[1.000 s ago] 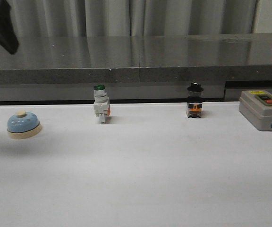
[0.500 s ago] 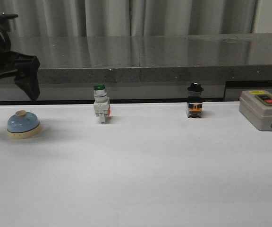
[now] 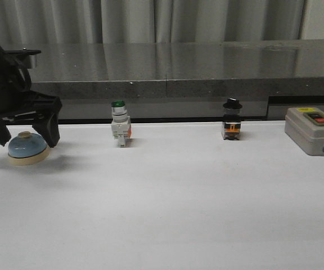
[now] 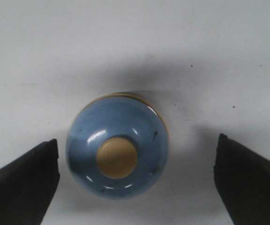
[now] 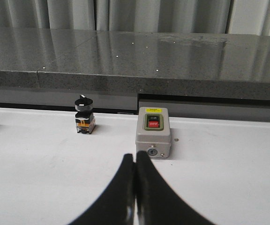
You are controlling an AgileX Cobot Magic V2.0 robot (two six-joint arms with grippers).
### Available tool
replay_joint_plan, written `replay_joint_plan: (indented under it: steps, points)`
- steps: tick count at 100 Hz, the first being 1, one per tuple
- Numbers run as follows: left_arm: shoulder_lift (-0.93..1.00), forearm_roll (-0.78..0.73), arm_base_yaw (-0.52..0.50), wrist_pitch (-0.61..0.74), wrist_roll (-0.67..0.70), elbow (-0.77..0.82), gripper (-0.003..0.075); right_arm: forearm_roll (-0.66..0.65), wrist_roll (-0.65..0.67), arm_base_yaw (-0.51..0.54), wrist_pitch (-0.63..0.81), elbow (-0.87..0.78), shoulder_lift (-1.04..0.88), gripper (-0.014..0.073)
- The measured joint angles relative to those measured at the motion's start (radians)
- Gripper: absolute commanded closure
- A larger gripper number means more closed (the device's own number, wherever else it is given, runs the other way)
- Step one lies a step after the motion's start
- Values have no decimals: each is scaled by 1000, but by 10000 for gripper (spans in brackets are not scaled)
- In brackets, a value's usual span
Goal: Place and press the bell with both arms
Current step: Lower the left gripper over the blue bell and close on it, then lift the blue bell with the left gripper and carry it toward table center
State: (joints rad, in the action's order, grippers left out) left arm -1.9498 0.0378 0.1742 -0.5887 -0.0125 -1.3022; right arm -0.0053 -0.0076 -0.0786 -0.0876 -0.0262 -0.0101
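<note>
The light-blue bell [image 3: 27, 147] with a cream base and cream button stands at the far left of the white table. My left gripper [image 3: 26, 130] hangs open right over it, one finger on each side, not touching. From the left wrist view the bell [image 4: 117, 158] lies between the two black fingertips [image 4: 25, 178], nearer one of them, with a wide gap to the other. My right gripper [image 5: 135, 159] is shut and empty, well above the table; it is out of the front view.
A green-capped white push-button switch [image 3: 120, 128] stands at the back, left of centre. A black-knobbed switch [image 3: 232, 125] stands right of centre. A grey box with red and green buttons [image 3: 314, 130] sits at the far right, just beyond my right gripper's tips [image 5: 153, 132]. A dark stone ledge [image 3: 167, 79] runs behind.
My left arm has come down from the upper left to just over the bell, fingers open round it. The bell and the other things have not moved.
</note>
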Motion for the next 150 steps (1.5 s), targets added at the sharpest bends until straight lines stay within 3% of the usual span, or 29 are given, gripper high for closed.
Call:
replay_joint_plan:
  steps: [26, 40, 54, 73, 83, 120, 150]
  points:
    - [-15, -2, 0, 2, 0, -1, 85, 0, 0, 0, 0, 0, 0, 653]
    - [-35, -5, 0, 6, 0, -1, 142, 5, 0, 0, 0, 0, 0, 653]
    - [-58, -5, 0, 7, 0, -1, 249, 0, 0, 0, 0, 0, 0, 653]
    - [-60, -13, 0, 8, 0, -5, 484, 0, 0, 0, 0, 0, 0, 653]
    - [-60, -20, 0, 11, 0, -6, 547, 5, 0, 0, 0, 0, 0, 653]
    - [50, -28, 25, -24, 0, -12, 554, 0, 0, 0, 0, 0, 0, 653]
    - [182, -28, 210, -64, 0, -12, 554, 5, 0, 0, 0, 0, 0, 653]
